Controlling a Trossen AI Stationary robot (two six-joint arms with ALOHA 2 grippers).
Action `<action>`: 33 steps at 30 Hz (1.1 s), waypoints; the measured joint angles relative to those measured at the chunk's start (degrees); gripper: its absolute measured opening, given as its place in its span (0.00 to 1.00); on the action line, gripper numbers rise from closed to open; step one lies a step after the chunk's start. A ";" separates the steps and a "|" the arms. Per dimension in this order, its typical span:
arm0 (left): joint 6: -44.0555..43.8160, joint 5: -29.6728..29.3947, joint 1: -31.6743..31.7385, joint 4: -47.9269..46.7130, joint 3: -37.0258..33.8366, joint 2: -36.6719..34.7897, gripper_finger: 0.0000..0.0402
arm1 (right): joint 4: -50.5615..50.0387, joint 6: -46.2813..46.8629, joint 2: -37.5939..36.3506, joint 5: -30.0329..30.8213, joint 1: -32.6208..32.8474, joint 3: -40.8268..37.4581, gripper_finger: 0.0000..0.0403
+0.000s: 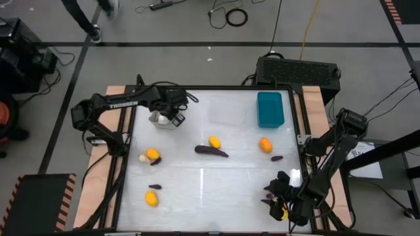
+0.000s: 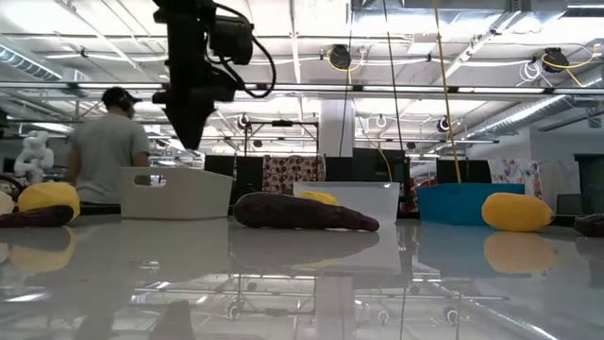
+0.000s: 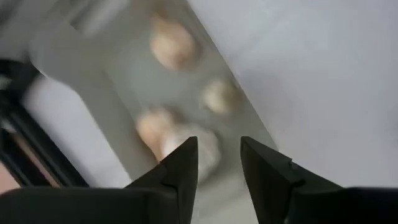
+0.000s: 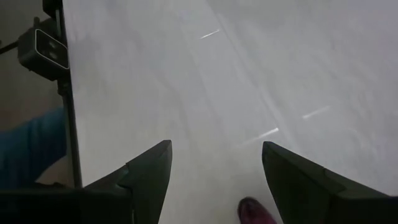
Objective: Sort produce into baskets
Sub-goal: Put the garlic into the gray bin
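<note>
Now, left gripper above the light grey basket, jaws narrowly parted, 4 mushroom bulbs inside beneath them, right gripper low at counter corner, jaws wide, purple eggplant piece just beside.

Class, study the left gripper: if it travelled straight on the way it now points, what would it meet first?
The left gripper points down into the light grey basket, fingers slightly apart and empty. It would probably first meet the whitish mushroom pieces lying inside, though depth is unclear.

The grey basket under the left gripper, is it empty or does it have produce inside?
Not empty: the left wrist view shows several whitish-beige bulbs inside the grey basket, below the open left gripper.
</note>
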 joint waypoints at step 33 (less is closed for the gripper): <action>4.65 19.91 -35.24 28.64 -2.62 -3.96 0.32 | 1.56 -3.82 0.05 0.01 -0.78 0.00 0.60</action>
